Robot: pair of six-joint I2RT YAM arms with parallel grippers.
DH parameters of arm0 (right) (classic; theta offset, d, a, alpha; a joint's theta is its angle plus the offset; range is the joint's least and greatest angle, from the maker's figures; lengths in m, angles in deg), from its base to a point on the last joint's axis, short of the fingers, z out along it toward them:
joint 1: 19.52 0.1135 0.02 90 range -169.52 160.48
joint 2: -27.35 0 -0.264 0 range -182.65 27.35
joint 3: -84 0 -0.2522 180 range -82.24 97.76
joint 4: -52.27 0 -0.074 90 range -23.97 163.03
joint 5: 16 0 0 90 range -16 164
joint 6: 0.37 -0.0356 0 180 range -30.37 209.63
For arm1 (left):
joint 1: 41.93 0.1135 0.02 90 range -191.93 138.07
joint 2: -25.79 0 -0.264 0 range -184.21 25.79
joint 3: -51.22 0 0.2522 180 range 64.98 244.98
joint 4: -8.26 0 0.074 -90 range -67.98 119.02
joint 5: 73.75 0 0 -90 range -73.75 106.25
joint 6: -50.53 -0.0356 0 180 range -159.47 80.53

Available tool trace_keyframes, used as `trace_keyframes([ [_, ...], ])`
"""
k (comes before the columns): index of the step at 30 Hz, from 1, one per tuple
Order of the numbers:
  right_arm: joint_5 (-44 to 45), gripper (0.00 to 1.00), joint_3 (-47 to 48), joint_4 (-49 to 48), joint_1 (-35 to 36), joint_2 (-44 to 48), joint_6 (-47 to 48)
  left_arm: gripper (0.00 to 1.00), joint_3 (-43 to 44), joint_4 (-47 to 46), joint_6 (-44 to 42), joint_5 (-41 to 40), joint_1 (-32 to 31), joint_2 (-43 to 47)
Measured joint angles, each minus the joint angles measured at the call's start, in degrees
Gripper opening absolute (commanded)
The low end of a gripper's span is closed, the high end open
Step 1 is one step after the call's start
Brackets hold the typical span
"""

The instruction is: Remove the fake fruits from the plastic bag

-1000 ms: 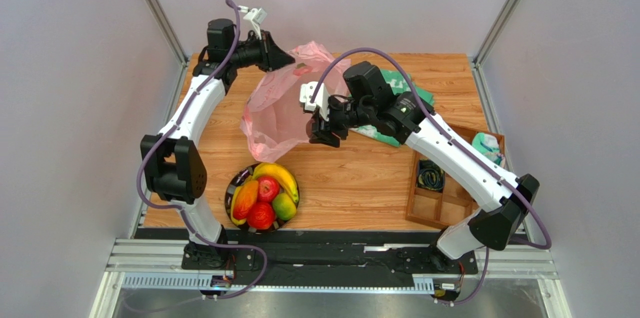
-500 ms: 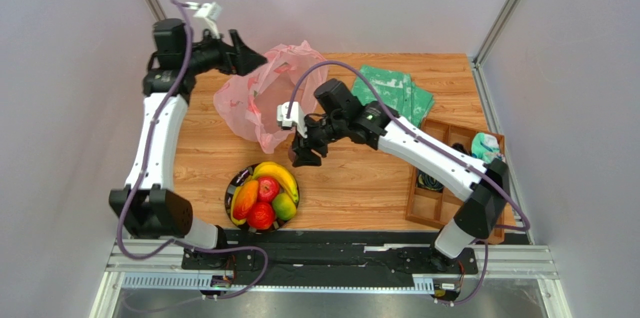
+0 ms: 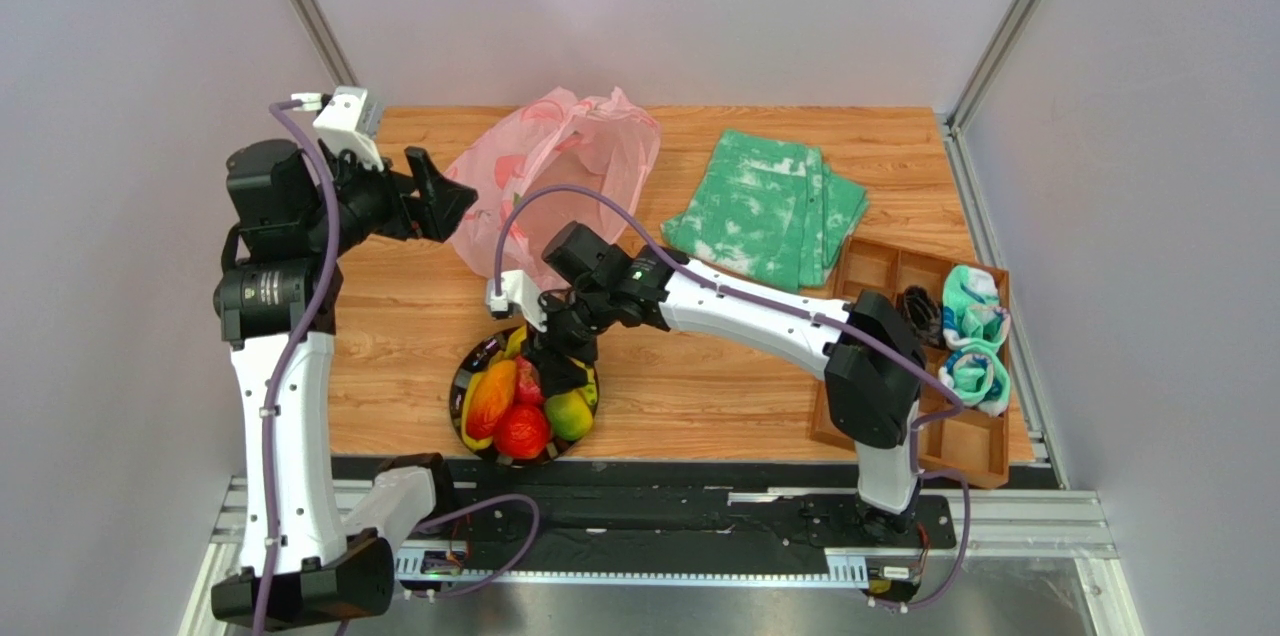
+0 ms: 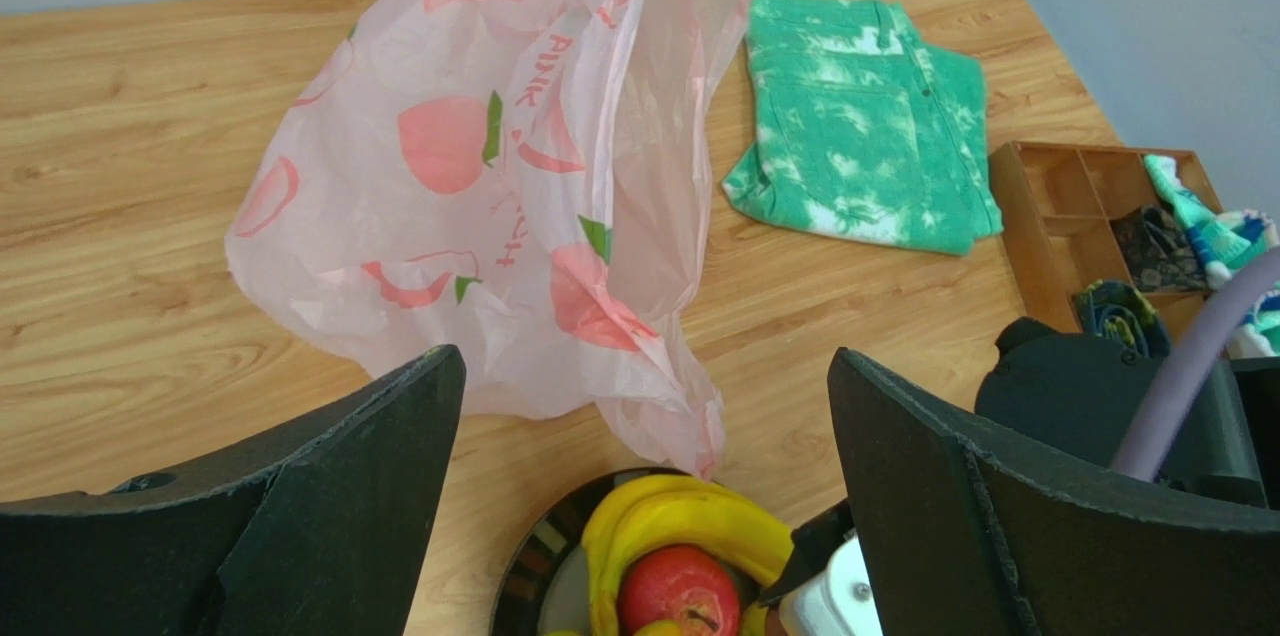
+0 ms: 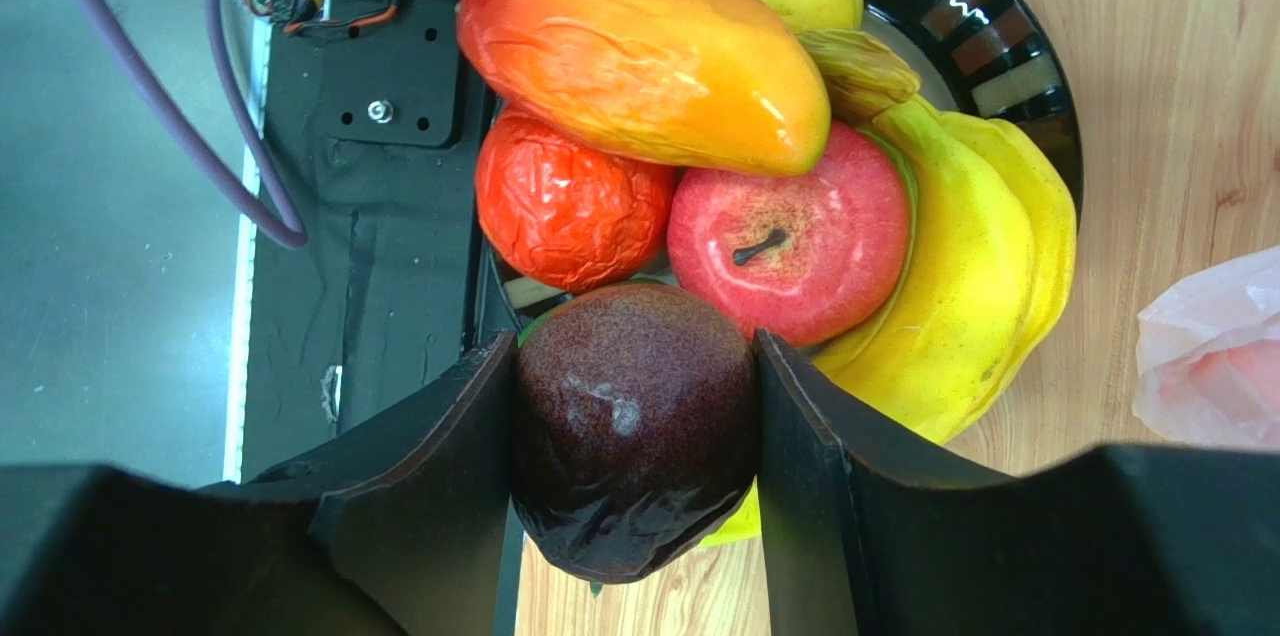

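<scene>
The pink plastic bag [image 3: 564,164] lies slumped on the table at the back, and also fills the left wrist view [image 4: 496,186]. My left gripper [image 3: 433,201] hangs open just left of the plastic bag, holding nothing [image 4: 639,366]. My right gripper [image 3: 559,341] is shut on a dark purple plum [image 5: 631,426] right above the black bowl [image 3: 463,381]. In the bowl lie fake fruits: bananas [image 5: 977,276], a red apple [image 5: 789,239], a mango [image 5: 639,51] and a crinkled red-orange fruit [image 5: 571,209]. I cannot see inside the bag.
A folded green-and-white cloth [image 3: 766,209] lies right of the bag. A wooden compartment tray [image 3: 876,270] with socks and cables stands at the right edge. The bowl sits near the table's front edge, beside the arm bases.
My left gripper opened, let go of the bag and swung left and higher; the bag dropped onto the table. My right arm carried the plum from beside the bag to over the bowl.
</scene>
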Motion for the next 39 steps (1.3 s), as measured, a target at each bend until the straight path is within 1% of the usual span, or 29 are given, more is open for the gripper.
trace_keyframes([
  [1, 0.2, 0.48, 0.2, 0.0, 0.2, -0.3, -0.3, 0.99, -0.1, 0.1, -0.2, -0.1, 0.3, 0.6],
  [2, 0.5, 0.56, 0.3, -0.2, 0.3, -0.5, -0.5, 0.99, -0.2, 0.1, -0.3, -0.2, 0.6, 1.3],
  [3, 0.9, 0.59, 0.3, -0.3, 0.5, -0.7, -0.9, 0.99, -0.5, 0.2, -0.3, -0.2, 0.9, 1.9],
  [10, 5.3, 0.78, 0.3, -1.9, 1.1, -1.6, -3.1, 0.99, -2.7, 0.3, -0.1, 1.0, 1.4, 3.0],
  [19, 10.5, 0.85, 0.4, -3.5, 1.2, -1.4, -4.1, 0.99, -3.9, -1.0, 1.2, 3.3, 1.4, 0.8],
  [22, 12.2, 0.85, 1.3, -3.3, 0.8, -0.4, -4.7, 0.99, -4.2, -1.0, 1.2, 2.6, 1.4, 0.9],
  [24, 14.3, 0.86, 1.8, -3.2, 0.4, 1.4, -4.8, 0.99, -4.9, -1.5, 1.1, 0.7, 1.4, 1.2],
  [27, 22.5, 0.90, 2.9, -3.1, -0.3, 6.1, -4.4, 0.99, -6.6, -1.4, 0.7, -5.1, 1.5, 2.3],
  [30, 34.7, 0.96, 2.3, -4.2, -0.9, 12.0, -3.0, 0.99, -7.5, -1.0, -0.6, -10.8, 1.5, 2.8],
  [32, 42.1, 0.98, -1.9, -6.8, -1.2, 17.3, -1.0, 0.99, -8.4, -0.9, -1.7, -14.0, 1.5, 3.0],
  [34, 47.5, 0.99, -9.7, -9.3, -1.8, 23.9, 1.1, 0.99, -10.0, -0.9, -2.7, -15.9, 1.5, 3.3],
  [36, 50.7, 1.00, -17.7, -9.1, -2.5, 30.0, 2.5, 0.99, -12.1, -0.8, -3.3, -17.1, 1.5, 3.8],
  [39, 52.2, 1.00, -26.7, -7.4, -3.7, 35.8, 3.0, 0.99, -15.5, -0.3, -4.3, -17.9, 1.5, 4.8],
])
